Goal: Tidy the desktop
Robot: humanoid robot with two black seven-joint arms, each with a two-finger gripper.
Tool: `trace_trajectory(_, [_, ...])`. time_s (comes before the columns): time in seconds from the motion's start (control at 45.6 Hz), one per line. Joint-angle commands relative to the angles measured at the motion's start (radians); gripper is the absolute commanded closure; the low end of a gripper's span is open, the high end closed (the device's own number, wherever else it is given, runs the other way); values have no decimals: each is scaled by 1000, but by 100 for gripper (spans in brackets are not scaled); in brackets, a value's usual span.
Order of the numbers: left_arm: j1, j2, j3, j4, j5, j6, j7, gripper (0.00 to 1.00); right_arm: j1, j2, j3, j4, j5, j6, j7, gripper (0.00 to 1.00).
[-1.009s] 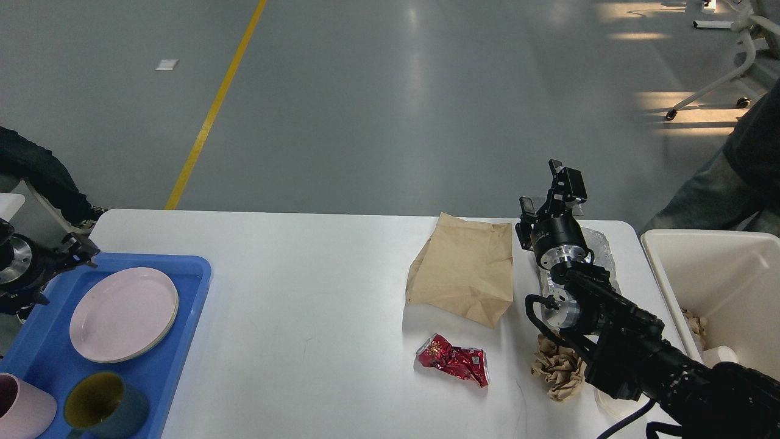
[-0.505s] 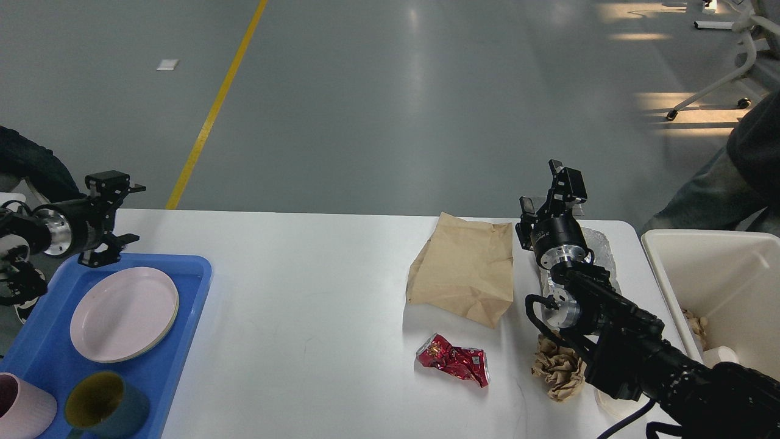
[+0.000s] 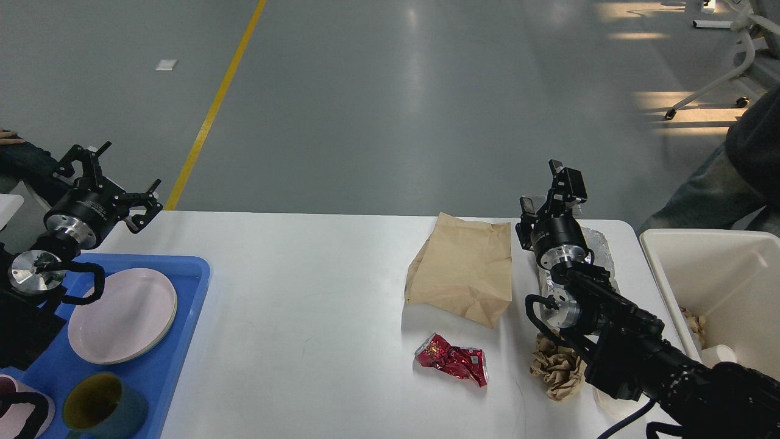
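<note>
The white desktop [image 3: 304, 292] carries litter on its right half: a flat brown paper bag [image 3: 463, 268], a crushed red foil wrapper [image 3: 452, 358] and a crumpled brown paper ball [image 3: 556, 366]. My right gripper [image 3: 551, 190] is raised over the far right edge, just right of the bag, open and empty. A crinkled silver foil piece [image 3: 600, 247] lies partly hidden under my right arm. My left gripper [image 3: 113, 178] is open and empty above the table's far left corner, behind the blue tray [image 3: 183, 286].
The blue tray holds a pink plate [image 3: 122, 314], a dark teal mug [image 3: 103, 405] and a pink cup [image 3: 9, 408] partly behind my left arm. A cream bin [image 3: 719, 274] with some paper scraps stands off the right edge. A person's legs are at the far right.
My left arm has risen from the tray's left side and swung up and right; its gripper now stands open over the far left corner. The right arm and litter have not moved.
</note>
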Motion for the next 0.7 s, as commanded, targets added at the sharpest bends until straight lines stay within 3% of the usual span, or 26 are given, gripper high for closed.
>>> trace_trajectory(0.0, [-7,-27,-85,0,-6,22,-40,3,0,0,0,0,0,0,0,0])
trace_trajectory(0.154, [-16,-29,-147,0,-21,136,-162,3,0,0,0,0,0,0,0,0])
trace_trajectory(0.307, [-28,-30,-127,-2,-9,147,-265,3,0,0,0,0,0,0,0,0])
trace_trajectory(0.395, [-30,-32,-127,-7,-6,145,-285,3,0,0,0,0,0,0,0,0])
trace_trajectory(0.68, [-50,-64,-129,-13,-6,128,-284,3,0,0,0,0,0,0,0,0])
